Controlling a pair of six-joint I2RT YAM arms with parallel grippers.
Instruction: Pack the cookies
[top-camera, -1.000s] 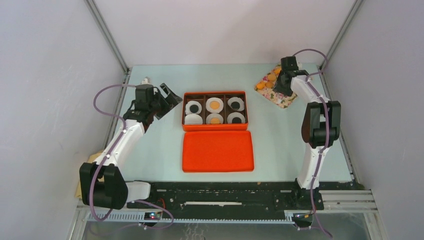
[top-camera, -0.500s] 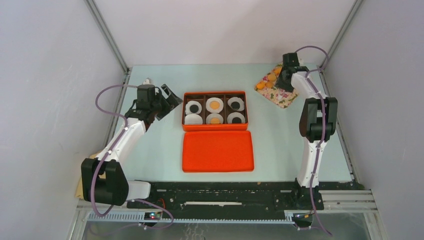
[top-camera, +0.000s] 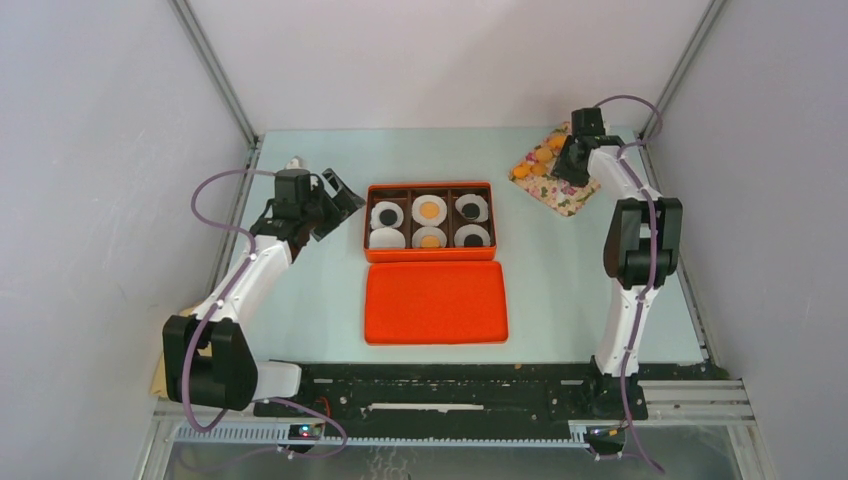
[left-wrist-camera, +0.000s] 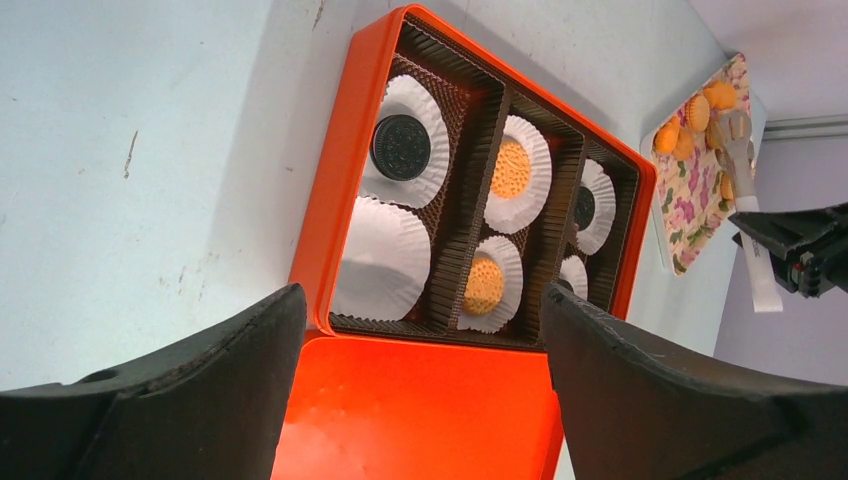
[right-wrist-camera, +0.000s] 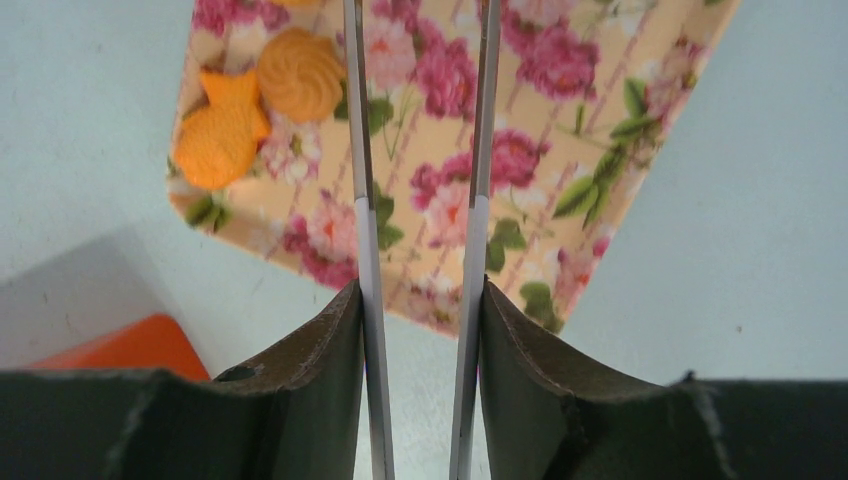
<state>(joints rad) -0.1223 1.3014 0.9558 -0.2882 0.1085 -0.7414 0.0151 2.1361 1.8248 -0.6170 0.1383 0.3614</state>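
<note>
Step, prob.: fetching sixth cookie. R claw (right-wrist-camera: 420, 300) clamped on thin metal tongs (right-wrist-camera: 362, 150), blades apart, nothing between. Small orange-golden cookies (right-wrist-camera: 300, 73) on floral-print tray (right-wrist-camera: 560, 130), just left of blades. You need: shift left, straddle, squeeze. L claw (left-wrist-camera: 420, 300) wide apart; bare white paper liner (left-wrist-camera: 385, 262) in orange compartment box (left-wrist-camera: 340, 190) ahead of it.

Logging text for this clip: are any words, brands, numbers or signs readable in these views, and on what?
No text can be read in any view.
The dark cookie in the orange box: embossed pattern, too blurred to read.
The floral tray: flower print only, no lettering.
The box lid and the tongs: plain, no markings visible.
</note>
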